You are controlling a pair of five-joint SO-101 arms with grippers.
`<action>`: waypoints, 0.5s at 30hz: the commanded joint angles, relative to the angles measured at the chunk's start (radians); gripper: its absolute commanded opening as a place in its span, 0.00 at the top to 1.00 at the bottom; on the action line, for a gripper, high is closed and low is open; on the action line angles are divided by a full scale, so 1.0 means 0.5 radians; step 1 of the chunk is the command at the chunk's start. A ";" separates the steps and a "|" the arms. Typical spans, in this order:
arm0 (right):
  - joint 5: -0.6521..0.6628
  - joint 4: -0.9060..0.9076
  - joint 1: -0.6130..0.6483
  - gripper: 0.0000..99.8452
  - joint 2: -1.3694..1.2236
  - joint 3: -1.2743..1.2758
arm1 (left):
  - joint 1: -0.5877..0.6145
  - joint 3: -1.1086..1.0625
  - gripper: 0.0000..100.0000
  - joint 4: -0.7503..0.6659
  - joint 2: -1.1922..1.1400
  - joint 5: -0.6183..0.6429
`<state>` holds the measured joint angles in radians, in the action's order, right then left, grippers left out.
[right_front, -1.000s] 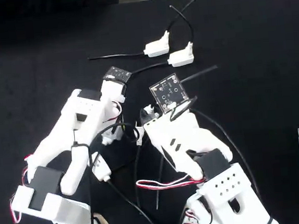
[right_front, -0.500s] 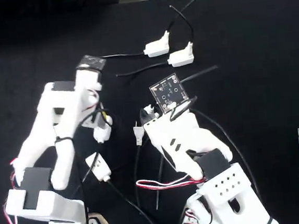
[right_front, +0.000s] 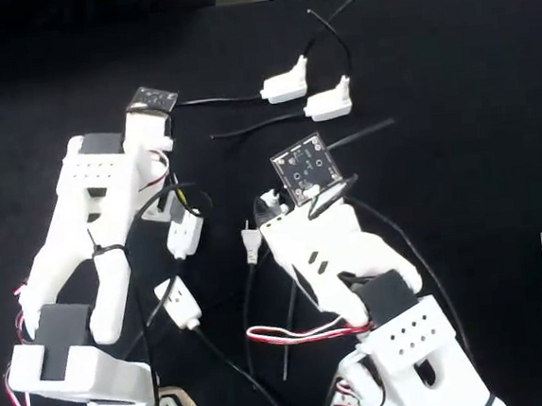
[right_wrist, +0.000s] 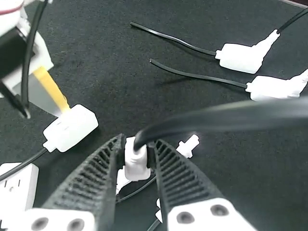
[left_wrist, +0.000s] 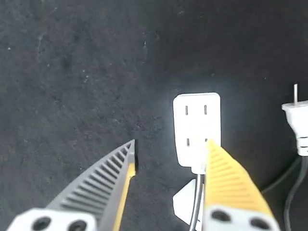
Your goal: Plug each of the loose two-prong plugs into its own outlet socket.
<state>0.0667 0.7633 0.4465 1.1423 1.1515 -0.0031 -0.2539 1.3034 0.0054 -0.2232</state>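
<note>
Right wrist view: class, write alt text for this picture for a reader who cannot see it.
The right gripper is shut on a white plug, whose black cable arches away above a black table. A white outlet socket lies beyond the gripper, and two white cord ends lie farther off.

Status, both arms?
Left gripper open over outlet socket. Right gripper shut on plug. Spare plug lies loose beside the socket.
</note>
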 commanded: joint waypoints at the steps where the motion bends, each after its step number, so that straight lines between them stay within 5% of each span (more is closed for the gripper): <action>1: 0.021 -0.040 -0.025 0.99 0.005 -0.014 | -0.075 0.118 0.78 0.040 0.089 0.025; 15: 0.021 -0.040 -0.025 0.99 0.005 -0.011 | -0.127 -0.180 0.78 -0.298 -0.181 0.120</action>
<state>0.0667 0.7633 0.4465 1.1423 1.1515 -0.0598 -0.3537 1.1715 -0.0713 -0.1695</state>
